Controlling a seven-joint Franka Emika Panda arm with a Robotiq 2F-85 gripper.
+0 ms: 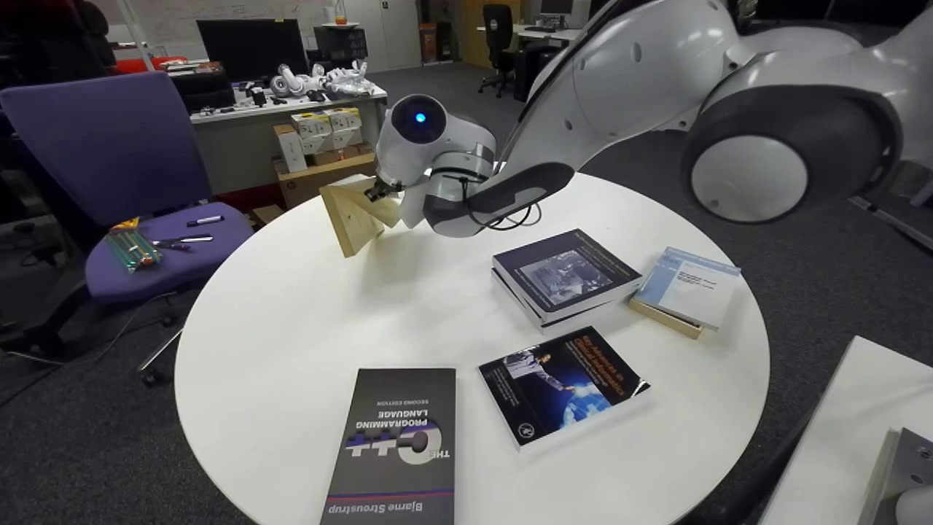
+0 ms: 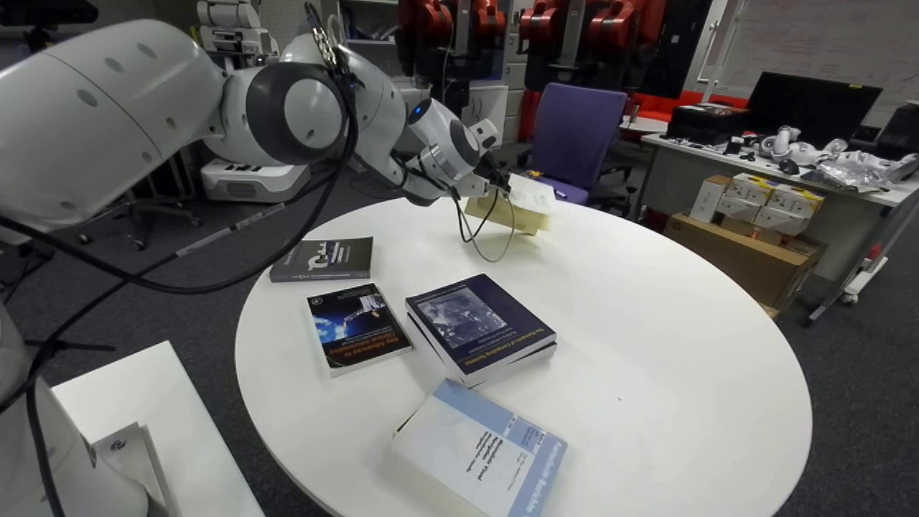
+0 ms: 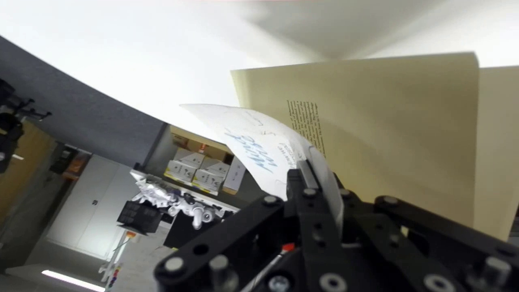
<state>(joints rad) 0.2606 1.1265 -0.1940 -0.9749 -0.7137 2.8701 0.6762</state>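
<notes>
My gripper (image 3: 322, 182) is shut on a thin white page (image 3: 253, 148) with blue handwriting. The page curls up between the fingers and bends over to the left in the wrist view. Behind it stands a yellowed page (image 3: 389, 121) with a short printed block. In an exterior view these look like an open book (image 1: 350, 222) propped upright at the table's edge, with the gripper (image 1: 379, 191) at its top. The book (image 2: 510, 213) and gripper (image 2: 501, 181) also show in an exterior view, partly hidden by the wrist and cables.
The round white table (image 1: 277, 350) also bears a grey C++ book (image 1: 393, 467), a black paperback (image 1: 561, 383), a stack of dark blue books (image 1: 568, 273) and a light blue book pile (image 1: 689, 284). A purple chair (image 1: 124, 153) stands beside the table, near the held book.
</notes>
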